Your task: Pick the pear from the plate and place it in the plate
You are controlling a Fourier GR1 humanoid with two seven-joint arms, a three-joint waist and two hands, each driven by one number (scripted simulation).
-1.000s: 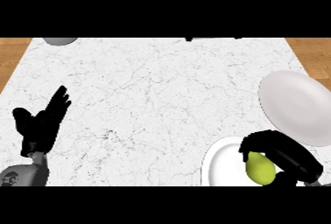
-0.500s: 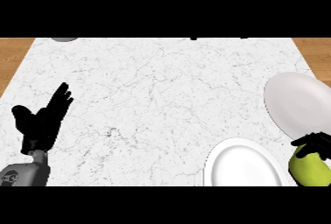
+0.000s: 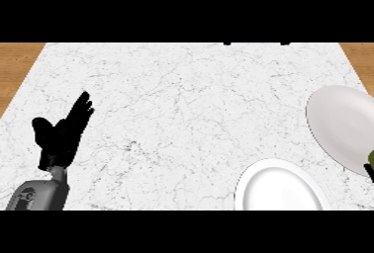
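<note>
A white plate (image 3: 280,190) lies at the counter's front right with nothing on it. Behind it, at the right edge, is a larger grey plate (image 3: 340,123), also bare. Only a green sliver of the pear (image 3: 371,157) shows at the view's right border, just past the grey plate's near rim. A black bit of my right hand (image 3: 370,173) sits under it and the rest of that hand is cut off. My left hand (image 3: 62,134) rests open at the left, fingers pointing up and away.
The white marble counter (image 3: 182,108) fills the view, with wooden strips (image 3: 18,64) past its left and right edges. Small dark objects (image 3: 230,43) poke in at the far edge.
My right hand, curled round the pear, lifted it off the white plate and carried it right, almost out of view. The left hand has shifted a little to the right.
</note>
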